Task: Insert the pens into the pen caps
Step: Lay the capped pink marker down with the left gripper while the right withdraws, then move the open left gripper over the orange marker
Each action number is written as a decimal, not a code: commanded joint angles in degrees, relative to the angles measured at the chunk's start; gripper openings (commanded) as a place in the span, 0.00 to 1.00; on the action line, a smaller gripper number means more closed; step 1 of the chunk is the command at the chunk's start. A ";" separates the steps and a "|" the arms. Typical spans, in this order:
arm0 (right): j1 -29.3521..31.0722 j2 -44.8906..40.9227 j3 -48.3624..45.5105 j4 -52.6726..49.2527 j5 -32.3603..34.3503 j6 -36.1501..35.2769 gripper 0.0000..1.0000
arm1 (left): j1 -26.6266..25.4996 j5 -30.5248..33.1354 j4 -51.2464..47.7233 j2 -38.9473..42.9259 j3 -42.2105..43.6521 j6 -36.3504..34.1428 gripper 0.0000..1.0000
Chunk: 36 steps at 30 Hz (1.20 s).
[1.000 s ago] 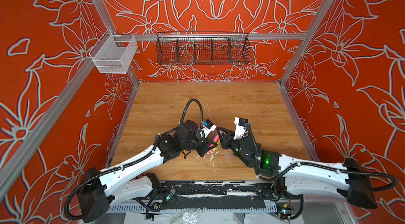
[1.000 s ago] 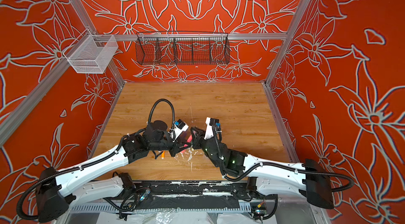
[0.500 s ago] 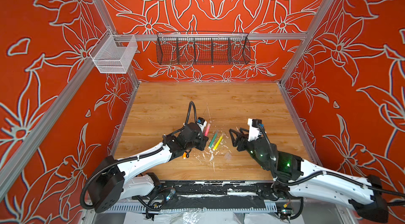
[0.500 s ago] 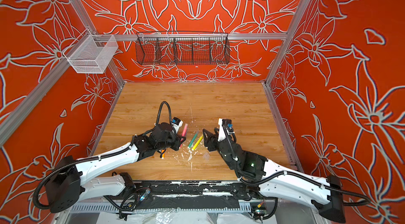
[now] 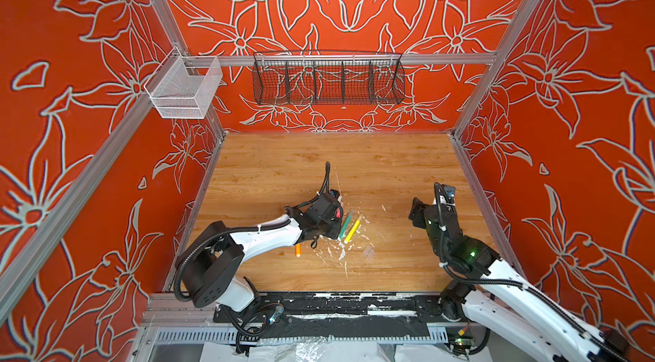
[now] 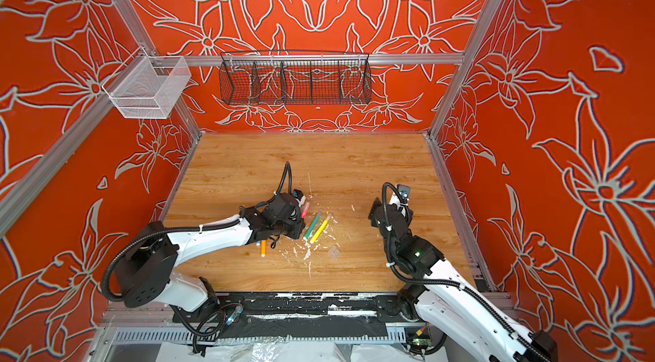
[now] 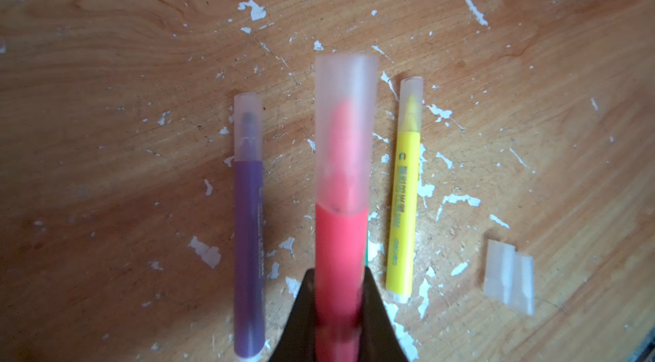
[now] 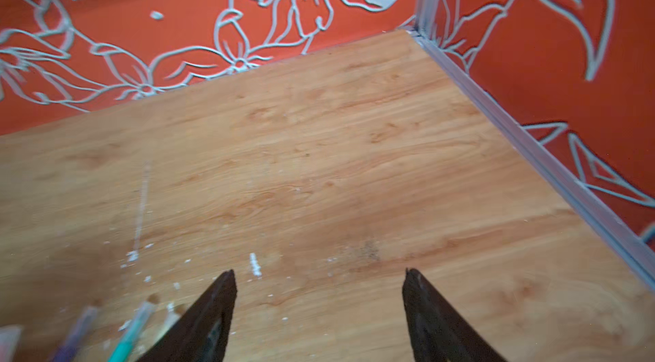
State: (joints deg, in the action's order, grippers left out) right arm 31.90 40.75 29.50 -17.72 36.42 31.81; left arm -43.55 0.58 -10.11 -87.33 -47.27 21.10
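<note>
Left claw (image 7: 338,273) is clamped tight on the pink pen (image 7: 340,243); its tip sits inside a clear cap (image 7: 345,129). The pen is held above the worktop (image 7: 106,59), with the capped purple pen (image 7: 249,236) and yellow pen (image 7: 404,200) lying alongside. Right claw (image 8: 319,275) is wide apart, gripping nothing, well off to the right.

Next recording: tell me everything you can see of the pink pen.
The pink pen is a slim, smooth plastic marker with a coral-pink barrel. A frosted clear cap sits over its tip, and the pink nib shows through. The left gripper is shut on the barrel, with dark fingers on both sides; the rear end is hidden. The pen looks large and blurred, so it seems lifted off the table. In a top view the pen pokes out of the gripper, away from the robot.
</note>
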 commanded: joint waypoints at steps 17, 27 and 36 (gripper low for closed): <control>-9.16 7.98 -4.41 8.90 -5.13 -3.78 0.74 | -0.22 0.06 -12.46 -11.70 -11.05 0.74 0.19; -9.21 7.11 -4.89 9.10 -5.75 -3.89 0.73 | -0.22 3.86 -17.35 -4.81 -11.63 1.35 0.41; -9.29 5.53 -5.67 9.16 -6.54 -4.04 0.73 | -0.13 15.22 -20.81 13.56 -1.11 8.77 0.52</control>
State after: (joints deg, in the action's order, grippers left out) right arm 22.85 47.00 24.58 -9.47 30.46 28.45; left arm -43.55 10.17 -27.35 -76.25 -51.55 26.00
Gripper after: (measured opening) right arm 0.735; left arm 0.517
